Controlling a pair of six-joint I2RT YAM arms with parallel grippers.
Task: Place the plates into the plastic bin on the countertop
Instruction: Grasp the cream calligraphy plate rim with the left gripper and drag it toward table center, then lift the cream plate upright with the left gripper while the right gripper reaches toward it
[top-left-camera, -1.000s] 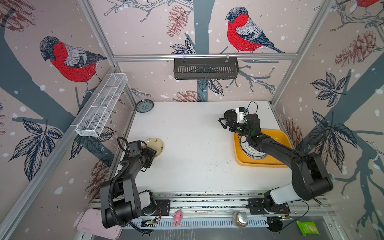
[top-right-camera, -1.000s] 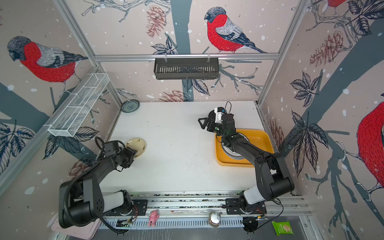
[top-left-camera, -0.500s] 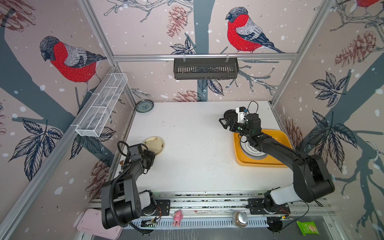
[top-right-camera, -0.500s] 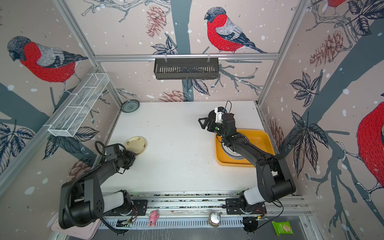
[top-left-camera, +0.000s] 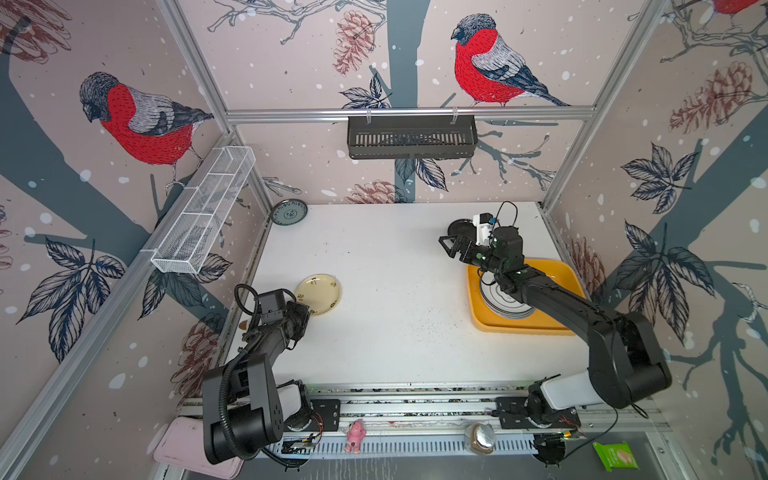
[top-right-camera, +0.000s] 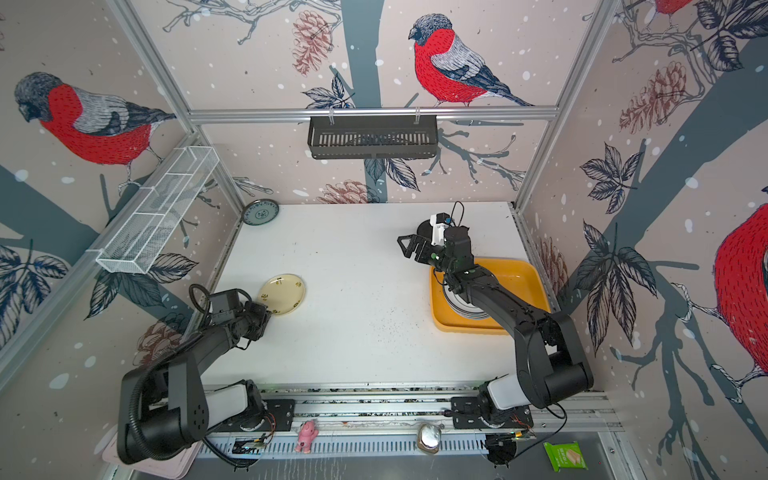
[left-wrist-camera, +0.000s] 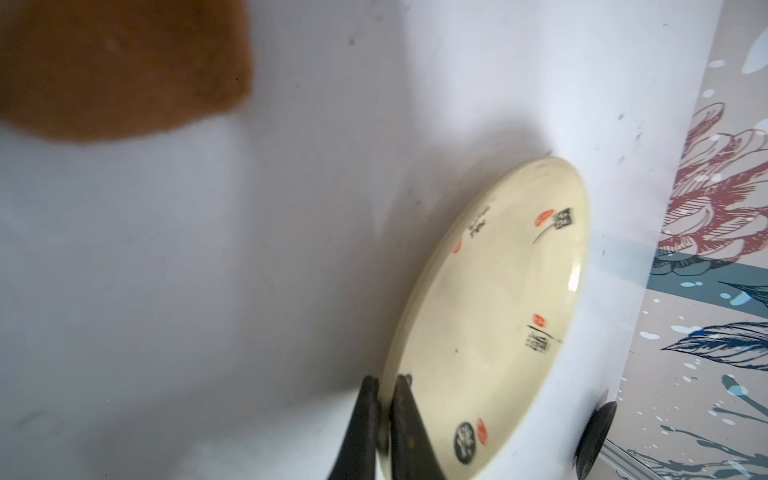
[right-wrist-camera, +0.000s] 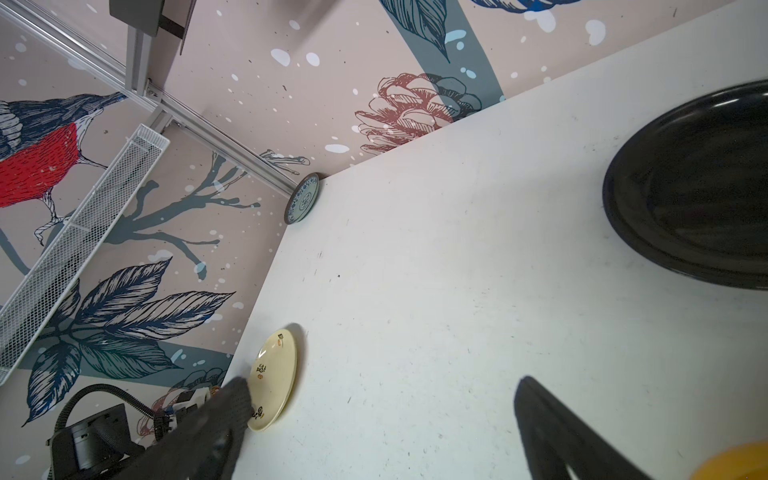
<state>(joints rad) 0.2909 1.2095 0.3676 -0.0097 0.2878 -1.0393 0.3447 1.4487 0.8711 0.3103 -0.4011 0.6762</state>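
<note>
A cream plate (top-left-camera: 318, 293) (top-right-camera: 282, 293) with dark lettering lies at the left of the white countertop (top-left-camera: 395, 291). My left gripper (left-wrist-camera: 386, 386) (top-left-camera: 305, 316) is shut on its near rim (left-wrist-camera: 498, 316). My right gripper (top-left-camera: 451, 245) (right-wrist-camera: 382, 383) hangs open over the countertop, with nothing between its fingers. Beside it lies a black plate (top-left-camera: 459, 227) (right-wrist-camera: 698, 187). The yellow plastic bin (top-left-camera: 557, 274) (top-right-camera: 519, 274) at the right holds a stack of plates (top-left-camera: 498, 299), partly hidden by my right arm. A grey-teal plate (top-left-camera: 289, 212) (right-wrist-camera: 303, 198) leans against the wall in the back left corner.
A black slotted basket (top-left-camera: 411, 137) hangs on the back wall and a white wire shelf (top-left-camera: 203, 216) on the left wall. Below the front rail are a pale pink tray (top-left-camera: 178, 440), a pink figure (top-left-camera: 355, 436) and a green packet (top-left-camera: 615, 455).
My left gripper has closed onto the cream plate's rim, and the plate has shifted slightly to the right. The right arm has not moved.
</note>
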